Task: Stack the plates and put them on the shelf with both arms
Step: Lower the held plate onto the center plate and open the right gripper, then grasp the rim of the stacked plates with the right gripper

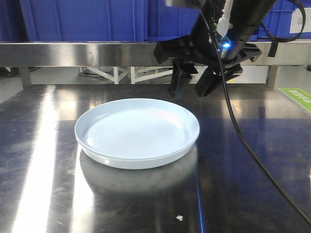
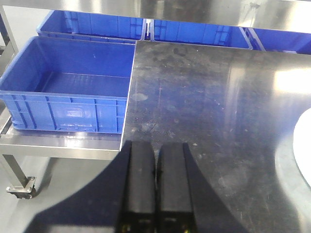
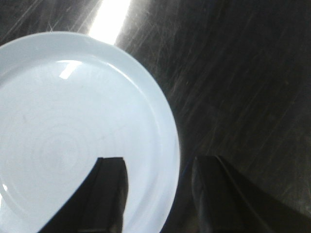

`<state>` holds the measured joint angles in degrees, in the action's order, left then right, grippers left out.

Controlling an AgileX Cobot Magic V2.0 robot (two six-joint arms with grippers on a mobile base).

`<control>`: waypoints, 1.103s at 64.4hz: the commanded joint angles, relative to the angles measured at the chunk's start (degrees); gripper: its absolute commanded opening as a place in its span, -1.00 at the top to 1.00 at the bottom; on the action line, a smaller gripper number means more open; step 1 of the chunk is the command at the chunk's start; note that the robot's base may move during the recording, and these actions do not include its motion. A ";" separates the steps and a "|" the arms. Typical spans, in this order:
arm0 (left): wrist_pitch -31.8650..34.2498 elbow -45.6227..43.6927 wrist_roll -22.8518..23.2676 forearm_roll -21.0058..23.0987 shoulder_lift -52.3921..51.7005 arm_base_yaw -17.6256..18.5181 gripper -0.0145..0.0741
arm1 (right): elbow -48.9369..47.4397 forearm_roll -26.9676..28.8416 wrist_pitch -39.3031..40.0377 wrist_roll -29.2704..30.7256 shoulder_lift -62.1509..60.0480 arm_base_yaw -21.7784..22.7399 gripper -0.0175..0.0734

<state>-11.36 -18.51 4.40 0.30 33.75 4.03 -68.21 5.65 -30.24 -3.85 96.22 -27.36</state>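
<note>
A pale bluish-white plate (image 1: pixel 137 131) lies flat in the middle of the steel table (image 1: pixel 252 194). My right gripper (image 1: pixel 189 92) hangs open just above the plate's far right rim. In the right wrist view one finger is over the plate (image 3: pixel 73 131) and the other over bare table, so my right gripper (image 3: pixel 160 162) straddles the rim with nothing held. My left gripper (image 2: pixel 156 145) is shut and empty near the table's left edge, and a sliver of the plate (image 2: pixel 305 145) shows far to its right. The left arm is out of the front view.
A blue crate (image 2: pixel 68 87) sits on a lower ledge beside the table's left edge (image 2: pixel 127 116), with more crates (image 2: pixel 194 31) behind. A steel rail (image 1: pixel 73 53) and blue bins (image 1: pixel 82 19) run along the back. The right arm's cable (image 1: pixel 252 155) trails over the table.
</note>
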 commanded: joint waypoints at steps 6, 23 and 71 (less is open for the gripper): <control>5.00 -1.56 0.24 0.39 0.01 0.36 0.48 | -1.62 0.14 2.06 0.35 -2.46 0.86 -0.29; 5.00 -1.56 0.24 0.39 0.01 0.36 0.48 | -1.62 0.14 0.73 0.35 0.05 2.15 -0.29; 5.00 -1.56 0.24 0.39 0.01 0.36 0.48 | -1.62 0.76 1.08 0.35 3.35 2.15 -0.13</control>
<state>-11.36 -18.51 4.40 0.30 33.75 4.03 -68.21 6.26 -31.58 -3.85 102.29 -25.52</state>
